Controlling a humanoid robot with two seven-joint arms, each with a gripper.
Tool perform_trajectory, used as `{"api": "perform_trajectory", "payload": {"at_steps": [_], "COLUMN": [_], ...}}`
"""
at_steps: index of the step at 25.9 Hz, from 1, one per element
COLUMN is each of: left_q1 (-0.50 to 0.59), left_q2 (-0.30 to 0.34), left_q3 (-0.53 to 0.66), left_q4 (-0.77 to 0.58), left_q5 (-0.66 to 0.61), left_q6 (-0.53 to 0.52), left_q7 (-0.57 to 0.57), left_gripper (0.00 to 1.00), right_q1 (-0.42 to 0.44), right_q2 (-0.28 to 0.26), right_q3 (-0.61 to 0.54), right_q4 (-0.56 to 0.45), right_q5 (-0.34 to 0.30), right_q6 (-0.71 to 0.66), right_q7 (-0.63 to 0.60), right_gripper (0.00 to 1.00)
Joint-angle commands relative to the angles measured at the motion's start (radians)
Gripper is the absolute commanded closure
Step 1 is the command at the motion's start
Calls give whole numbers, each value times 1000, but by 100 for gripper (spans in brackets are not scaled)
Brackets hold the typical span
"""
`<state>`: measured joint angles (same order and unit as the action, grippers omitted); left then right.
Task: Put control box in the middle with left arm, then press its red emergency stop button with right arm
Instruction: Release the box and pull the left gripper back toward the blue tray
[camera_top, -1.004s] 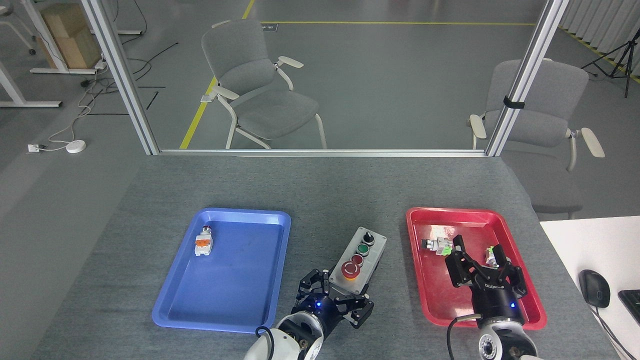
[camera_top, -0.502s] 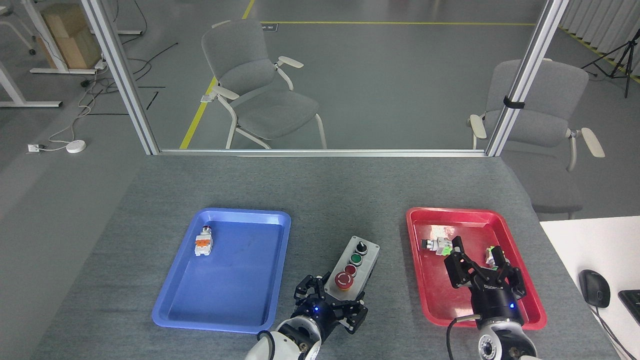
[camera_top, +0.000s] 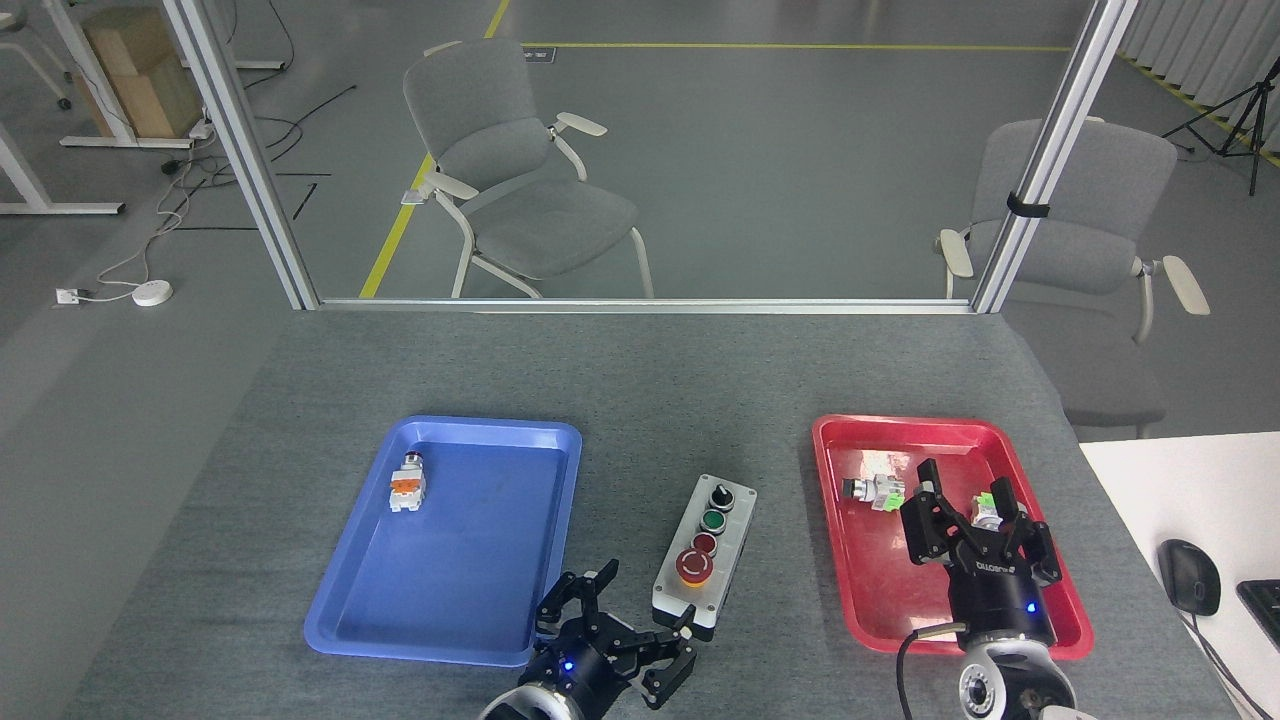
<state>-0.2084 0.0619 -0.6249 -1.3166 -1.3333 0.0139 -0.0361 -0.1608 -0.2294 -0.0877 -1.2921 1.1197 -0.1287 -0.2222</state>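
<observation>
Blue tray: left of the box, on the counter. Holds one small white-and-orange switch part near its far left corner. Not part of our step.

Left pincer: at the box's near left corner, fingers spread and released, holding nothing; one fingertip sits just beside or touching the box's near end, we cannot tell which.

Box: rests on bare grey cloth between the two trays, long axis running slightly rightward away from us. We judge the placing done.

Stop button: nearest control in the row, at the box's near end, red head up and unobstructed.

Red tray: right of the box, with small loose parts at its far end.

Right pincer: over the red tray, well apart from the box, fingers spread, empty.

Step in hand, as we judge it: the press. We should draw the left pincer clear of the box, bring the right pincer leftward over the stop button, close its fingers for a firm tip, and push straight down so the box neither tips nor slides.
</observation>
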Motion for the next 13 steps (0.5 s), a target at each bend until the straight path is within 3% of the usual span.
{"api": "perform_trajectory", "payload": {"at_steps": [1,2,3,7,10,13], "left_q1": [99,113,127,136,118,60], "left_q2": [124,148,164,164,154,156], "left_q3": [34,57,91,266,418,485], "left_q4": [-173,-191,-205,-204,-200,-200], "left_q5": [36,46,59,88,132,198], "left_q6": [-5,-6,-5,-5,-6,-3], "left_q7": [1,2,2,5,5,5], "left_gripper": [1,1,1,1,1,1], "right_q1": [-13,-17,-25,-46,-95,-146], "right_q2": [-5,-5,-7,-15,-39,-39], "right_q3": [-1,0,0,5,25,89], "right_q4": [0,0,2,56,125,181], "right_q5": [0,0,2,15,14,14], "right_q6": [-6,-12,-25,-131,-316,-519], "right_q7": [-5,-5,-5,-3,1,6], "right_gripper": [30,32,41,85,100,100]}}
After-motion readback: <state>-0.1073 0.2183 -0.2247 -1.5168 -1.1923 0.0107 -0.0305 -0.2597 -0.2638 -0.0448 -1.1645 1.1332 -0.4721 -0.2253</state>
